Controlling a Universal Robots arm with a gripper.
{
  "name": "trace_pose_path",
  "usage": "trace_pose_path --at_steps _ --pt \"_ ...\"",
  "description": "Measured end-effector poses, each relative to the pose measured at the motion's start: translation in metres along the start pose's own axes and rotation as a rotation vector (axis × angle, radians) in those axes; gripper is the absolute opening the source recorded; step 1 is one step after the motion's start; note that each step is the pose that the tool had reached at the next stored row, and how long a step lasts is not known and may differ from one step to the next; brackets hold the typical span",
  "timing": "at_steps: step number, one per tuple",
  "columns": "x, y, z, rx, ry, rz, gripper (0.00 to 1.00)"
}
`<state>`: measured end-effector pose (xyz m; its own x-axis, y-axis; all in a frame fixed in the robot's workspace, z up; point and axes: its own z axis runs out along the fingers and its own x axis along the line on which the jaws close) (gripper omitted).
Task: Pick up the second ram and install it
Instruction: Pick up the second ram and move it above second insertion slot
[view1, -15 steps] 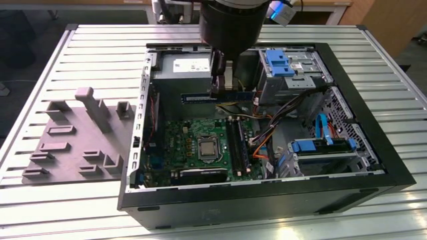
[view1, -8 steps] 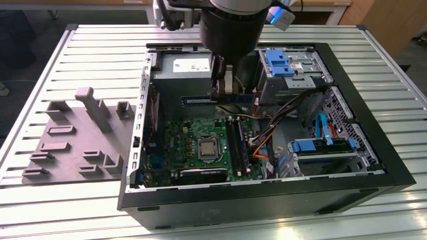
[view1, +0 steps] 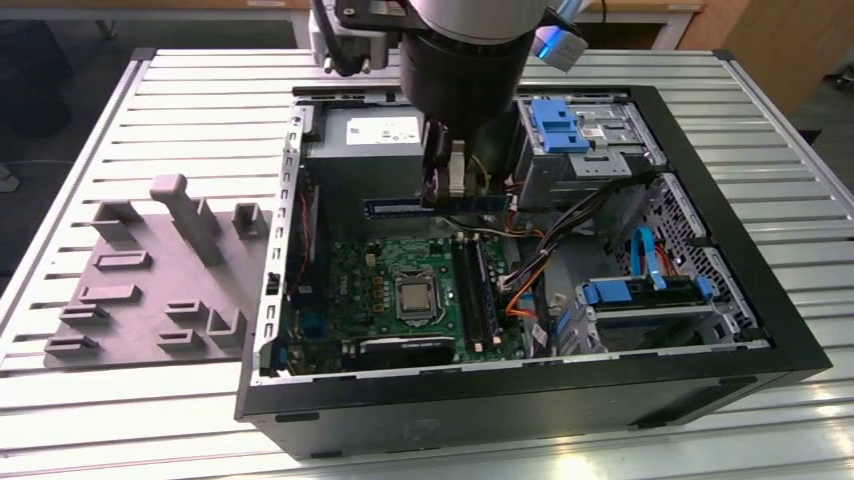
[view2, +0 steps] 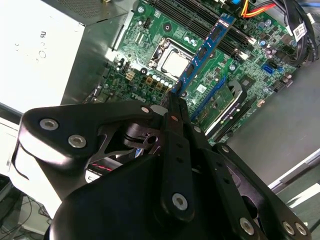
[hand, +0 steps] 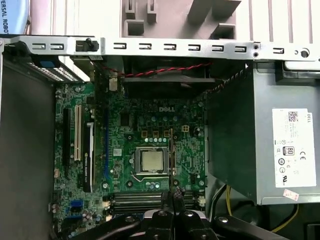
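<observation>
My gripper (view1: 454, 192) hangs inside the open computer case (view1: 534, 400), shut on the second ram (view1: 400, 205), a thin blue stick with a white label. In the exterior view the stick lies level, above the far edge of the green motherboard (view1: 367, 290). In the second wrist view the ram (view2: 205, 50) reaches out from the closed gripper (view2: 174, 100) past the processor socket (view2: 175, 62). The first wrist view has the ram (hand: 171, 155) edge-on, in front of the gripper (hand: 172, 192). The long black memory slots (view1: 474, 290) lie below and nearer the exterior view's right.
The grey power supply (view1: 367, 150) sits at the far end of the case, close beside the arm. Drive cages with blue tabs (view1: 561, 125) and loose cables (view1: 534, 280) fill the exterior view's right. A grey fixture with blocks and posts (view1: 160, 280) stands outside the case on the slatted table.
</observation>
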<state>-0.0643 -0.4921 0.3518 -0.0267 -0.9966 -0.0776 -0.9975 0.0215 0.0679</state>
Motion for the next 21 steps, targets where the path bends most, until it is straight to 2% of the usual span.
trace_pose_path --at_steps 16,21 --pt "0.003 -0.0044 0.0118 0.0 -0.0001 0.0 0.12" --pt "0.0026 -0.0041 0.012 0.0005 -0.0003 0.004 0.12"
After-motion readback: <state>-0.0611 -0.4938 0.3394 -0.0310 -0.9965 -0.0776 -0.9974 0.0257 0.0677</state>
